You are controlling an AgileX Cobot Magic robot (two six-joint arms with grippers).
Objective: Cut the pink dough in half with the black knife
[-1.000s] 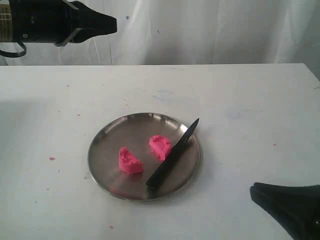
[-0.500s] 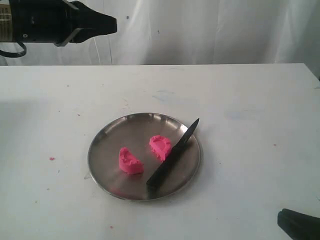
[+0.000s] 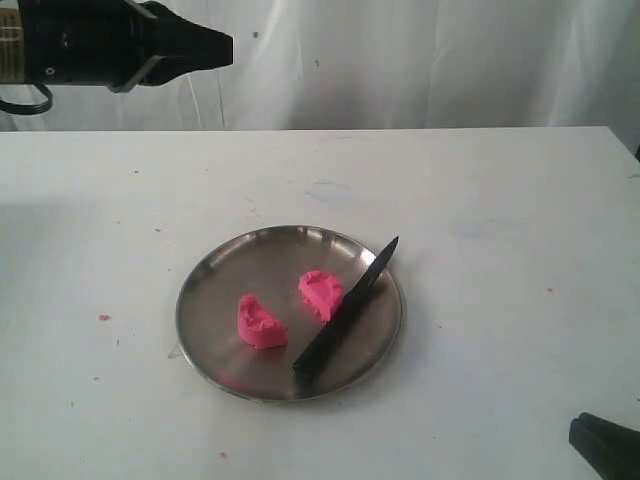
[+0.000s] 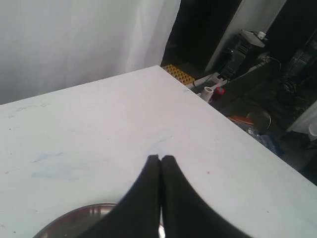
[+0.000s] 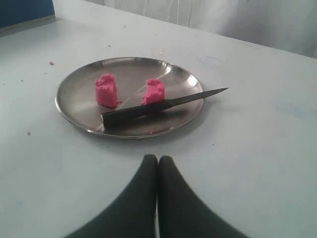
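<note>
The pink dough lies in two half-moon pieces, one [image 3: 260, 322] [image 5: 106, 90] and the other [image 3: 321, 294] [image 5: 154, 91], apart on the steel plate [image 3: 225, 270] [image 5: 74, 87] [image 4: 74, 224]. The black knife [image 3: 345, 308] [image 5: 158, 106] rests flat across the plate beside the right piece, its tip over the rim. My left gripper [image 3: 226, 49] [image 4: 161, 158] hangs shut and empty high at the back left. My right gripper [image 3: 577, 430] [image 5: 158, 158] is shut and empty at the table's front right corner, well short of the plate.
Tiny pink crumbs [image 3: 103, 317] dot the white table [image 3: 500, 200] left of the plate. A white curtain [image 3: 420, 60] closes off the back. In the left wrist view, the table's edge drops to a cluttered floor [image 4: 257, 89].
My right gripper has drawn back toward the front right corner, most of it leaving the exterior view. Dough, knife and left gripper have not moved.
</note>
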